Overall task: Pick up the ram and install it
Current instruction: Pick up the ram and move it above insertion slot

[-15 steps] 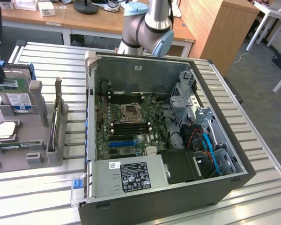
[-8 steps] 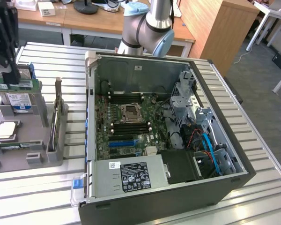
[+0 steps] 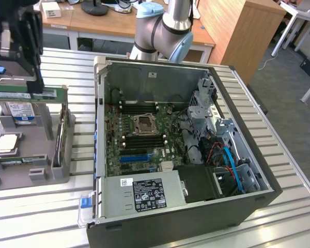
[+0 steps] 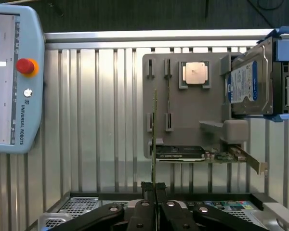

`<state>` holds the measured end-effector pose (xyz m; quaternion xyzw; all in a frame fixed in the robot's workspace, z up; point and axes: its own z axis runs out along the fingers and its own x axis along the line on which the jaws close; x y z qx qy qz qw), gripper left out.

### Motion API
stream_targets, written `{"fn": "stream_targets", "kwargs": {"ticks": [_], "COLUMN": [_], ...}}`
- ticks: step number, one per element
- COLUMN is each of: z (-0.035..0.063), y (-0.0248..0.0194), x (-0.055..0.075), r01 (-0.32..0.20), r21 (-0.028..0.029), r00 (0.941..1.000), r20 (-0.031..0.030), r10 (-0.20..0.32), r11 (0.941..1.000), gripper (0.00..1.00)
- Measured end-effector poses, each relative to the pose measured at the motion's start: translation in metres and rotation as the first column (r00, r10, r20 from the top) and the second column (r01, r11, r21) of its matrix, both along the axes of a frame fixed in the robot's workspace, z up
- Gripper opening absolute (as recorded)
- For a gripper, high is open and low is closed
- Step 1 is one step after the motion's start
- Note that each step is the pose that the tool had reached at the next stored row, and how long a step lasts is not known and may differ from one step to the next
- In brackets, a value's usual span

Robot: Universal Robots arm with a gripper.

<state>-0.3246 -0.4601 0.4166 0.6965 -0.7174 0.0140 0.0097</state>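
Observation:
My gripper (image 3: 35, 87) hangs at the exterior view's left, above the grey parts holder (image 3: 41, 170), and is shut on the ram (image 3: 18, 95). The ram is a long green stick held level and clear of the holder. In the wrist view the ram (image 4: 155, 139) shows edge-on as a thin line running out from between my closed fingertips (image 4: 155, 191). It sits over the holder's slots (image 4: 159, 120). The open computer case (image 3: 160, 64) lies to the exterior view's right. Its motherboard (image 3: 144, 150) has dark memory slots (image 3: 140, 108) on both sides of the CPU socket (image 3: 143, 124).
The holder also carries a hard drive (image 4: 248, 84), a square CPU (image 4: 195, 73), a graphics card (image 4: 180, 153) and another green stick (image 3: 15, 160). A teach pendant (image 4: 12, 82) lies on the slatted metal table (image 4: 101, 120). The arm's base (image 3: 163, 31) stands behind the case.

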Motion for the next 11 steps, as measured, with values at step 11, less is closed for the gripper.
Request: {"fn": "stream_targets", "kwargs": {"ticks": [11], "z": [0.0000], "y": [0.0000], "x": [0.042], "r01": [0.000], "r21": [0.0000], "r00": [1.0000], "r20": [0.0000], "r10": [0.000], "r11": [1.0000], "gripper": [0.12]}}
